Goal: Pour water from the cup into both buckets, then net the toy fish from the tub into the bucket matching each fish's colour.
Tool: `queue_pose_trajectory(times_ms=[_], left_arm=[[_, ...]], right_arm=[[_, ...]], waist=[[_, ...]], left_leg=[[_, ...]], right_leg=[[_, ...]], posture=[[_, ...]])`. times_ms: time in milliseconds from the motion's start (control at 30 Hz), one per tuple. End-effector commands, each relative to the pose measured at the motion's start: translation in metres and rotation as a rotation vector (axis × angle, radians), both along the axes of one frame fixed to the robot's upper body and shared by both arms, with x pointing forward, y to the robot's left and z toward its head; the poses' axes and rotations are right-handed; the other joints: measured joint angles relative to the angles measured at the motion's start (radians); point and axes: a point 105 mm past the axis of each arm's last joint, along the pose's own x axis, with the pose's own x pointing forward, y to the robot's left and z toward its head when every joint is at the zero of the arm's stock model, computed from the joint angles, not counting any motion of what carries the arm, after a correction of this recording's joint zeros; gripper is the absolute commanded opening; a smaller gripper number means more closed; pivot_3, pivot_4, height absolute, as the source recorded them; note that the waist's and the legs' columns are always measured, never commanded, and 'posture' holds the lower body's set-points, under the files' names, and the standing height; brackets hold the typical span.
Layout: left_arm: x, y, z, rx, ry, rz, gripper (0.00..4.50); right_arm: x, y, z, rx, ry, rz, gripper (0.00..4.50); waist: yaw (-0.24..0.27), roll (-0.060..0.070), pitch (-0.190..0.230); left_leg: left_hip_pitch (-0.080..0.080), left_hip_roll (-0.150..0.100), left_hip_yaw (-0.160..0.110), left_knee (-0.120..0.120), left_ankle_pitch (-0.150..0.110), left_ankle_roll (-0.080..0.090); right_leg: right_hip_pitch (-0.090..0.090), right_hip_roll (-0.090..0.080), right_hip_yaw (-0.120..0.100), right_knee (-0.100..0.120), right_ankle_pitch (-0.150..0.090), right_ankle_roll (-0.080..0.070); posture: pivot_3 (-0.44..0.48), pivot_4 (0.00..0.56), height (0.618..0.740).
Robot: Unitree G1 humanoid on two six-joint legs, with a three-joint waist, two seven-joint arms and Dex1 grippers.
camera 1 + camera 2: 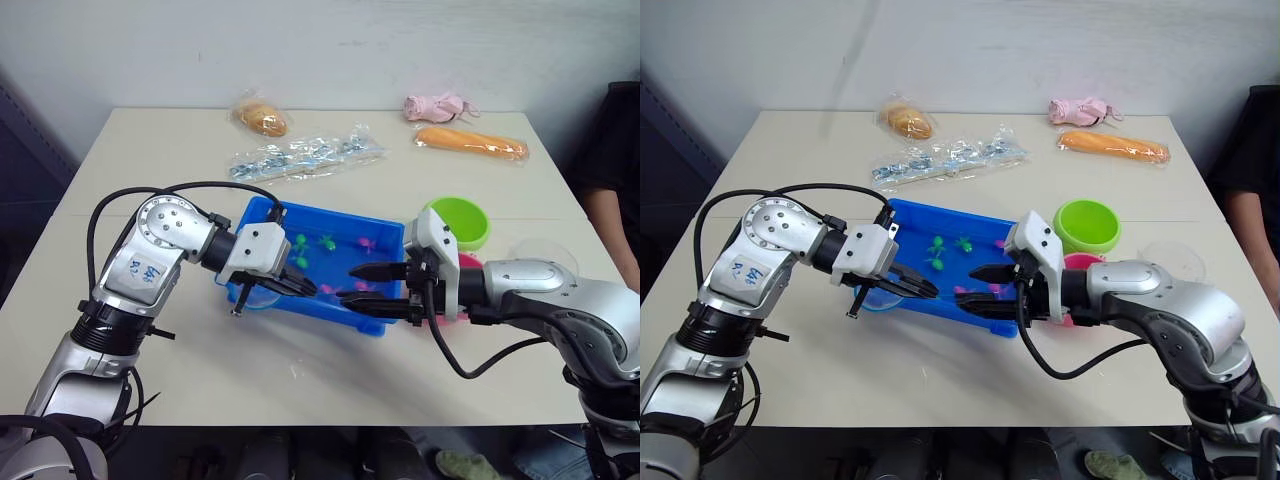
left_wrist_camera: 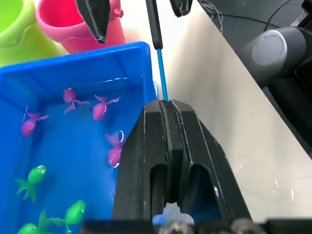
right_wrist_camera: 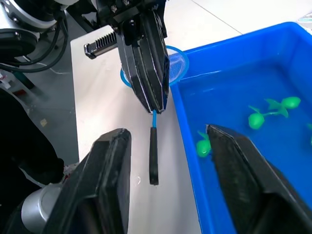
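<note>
Your left gripper (image 3: 155,105) pinches the net (image 3: 170,63) by its handle (hoop beside the tub (image 1: 385,235)); your right gripper (image 1: 352,285) gapes empty.

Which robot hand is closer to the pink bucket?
The right. The right gripper reaches over the blue tub's corner, and its arm is right beside the pink bucket. The left gripper, shut on the net, is at the tub's other end.
</note>
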Motion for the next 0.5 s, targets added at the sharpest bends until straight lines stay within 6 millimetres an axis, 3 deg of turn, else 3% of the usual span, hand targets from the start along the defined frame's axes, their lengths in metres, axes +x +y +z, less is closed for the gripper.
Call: queue_pose_trajectory(times_ms=[33,500], left_arm=[[-0.0012,-0.0016,0.0033,0.001,-0.034,-0.003,0.00],[-0.0015,-0.0099,0.0014,-0.014,-0.035,-0.022,0.00]], right_arm=[[-0.0071,0.0018,0.0068,0.013,-0.029,0.027,2.39],[-0.0094,0.0110,0.0005,0.011,0.023,0.052,2.39]], waist=[[0.000,0.000,0.000],[0.000,0.000,0.000]], left_leg=[[0.000,0.000,0.000,0.000,0.000,0.000],[0.000,0.000,0.000,0.000,0.000,0.000]], right_leg=[[0.000,0.000,0.000,0.000,0.000,0.000],[0.000,0.000,0.000,0.000,0.000,0.000]], posture=[[0.000,0.150,0.740],[0.000,0.150,0.740]])
